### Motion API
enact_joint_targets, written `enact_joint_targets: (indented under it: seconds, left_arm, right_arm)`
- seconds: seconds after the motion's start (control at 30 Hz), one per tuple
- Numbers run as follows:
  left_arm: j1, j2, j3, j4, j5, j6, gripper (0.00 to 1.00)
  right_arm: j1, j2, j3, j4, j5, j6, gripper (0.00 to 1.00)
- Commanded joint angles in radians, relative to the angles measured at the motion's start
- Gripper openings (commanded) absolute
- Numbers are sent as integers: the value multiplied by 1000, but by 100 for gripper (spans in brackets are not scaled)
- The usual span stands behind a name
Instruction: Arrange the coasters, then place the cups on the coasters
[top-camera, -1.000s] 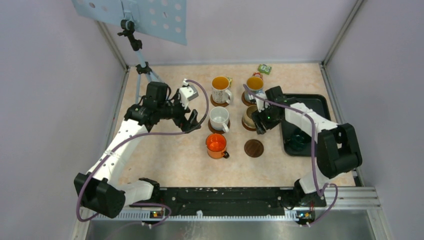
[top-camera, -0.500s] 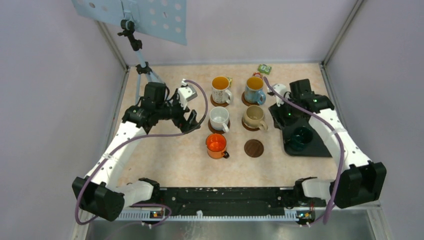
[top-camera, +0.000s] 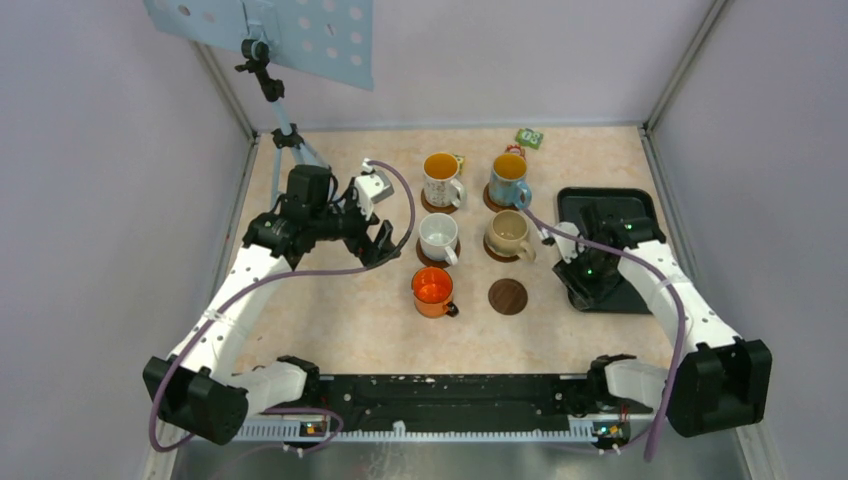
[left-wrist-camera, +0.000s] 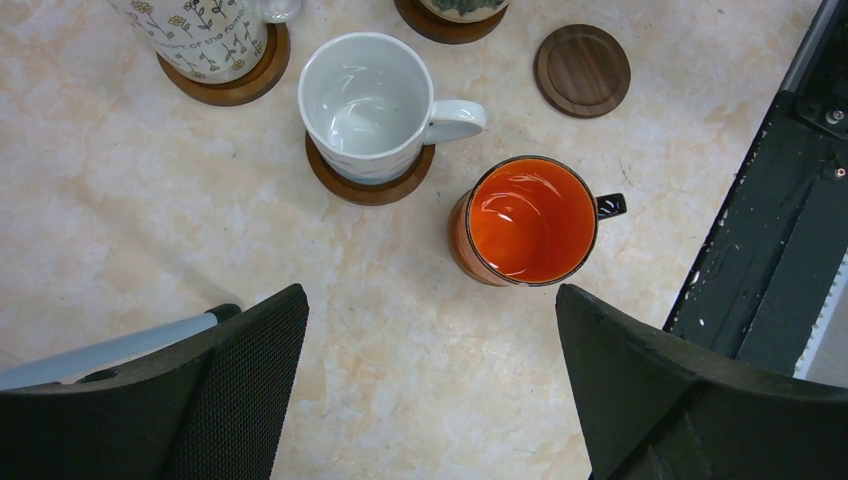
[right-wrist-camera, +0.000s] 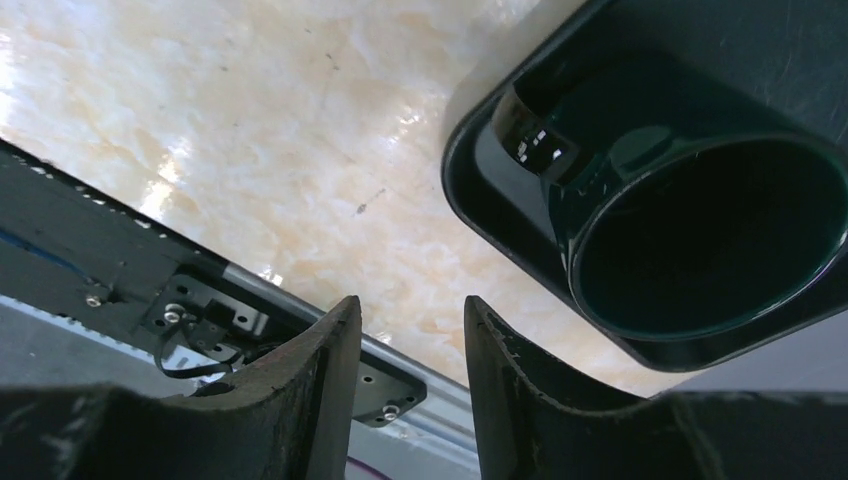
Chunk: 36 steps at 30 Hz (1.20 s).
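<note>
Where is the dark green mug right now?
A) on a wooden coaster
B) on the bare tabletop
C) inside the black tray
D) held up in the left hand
C: the right wrist view shows the dark green mug standing inside the raised rim of the black tray.

Four cups (top-camera: 441, 178) on coasters (left-wrist-camera: 370, 192) in a square — nearer, lone cup (top-camera: 433, 290) left, bare coaster (top-camera: 508, 296) right — another cup (right-wrist-camera: 700, 230) in the tray (top-camera: 620, 200).
</note>
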Motion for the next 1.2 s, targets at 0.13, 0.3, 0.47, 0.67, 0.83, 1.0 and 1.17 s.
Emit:
enact_joint_targets:
  seconds: [0.13, 0.3, 0.47, 0.67, 0.83, 1.0, 1.17]
  left_arm:
    - [1, -35, -18, 28, 12, 17, 99]
    - [1, -24, -11, 31, 17, 15, 99]
    - [2, -20, -7, 29, 12, 14, 99]
    - [2, -28, -17, 27, -4, 24, 99]
    - [1, -17, -12, 29, -3, 18, 99]
    - [1, -26, -10, 26, -5, 18, 99]
    - [1, -35, -8, 22, 4, 17, 99]
  right_arm:
    - [-155, 69, -24, 109, 43, -112, 40]
    - [-198, 132, 6, 189, 65, -160, 40]
    - [-274, 239, 67, 248, 64, -223, 43]
    - [-331, 327, 139, 291, 92, -291, 52]
    - [-405, 380, 202, 331, 92, -282, 57]
    - [-414, 338, 212, 332, 47, -153, 60]
    - [-412, 259, 196, 339, -39, 101, 62]
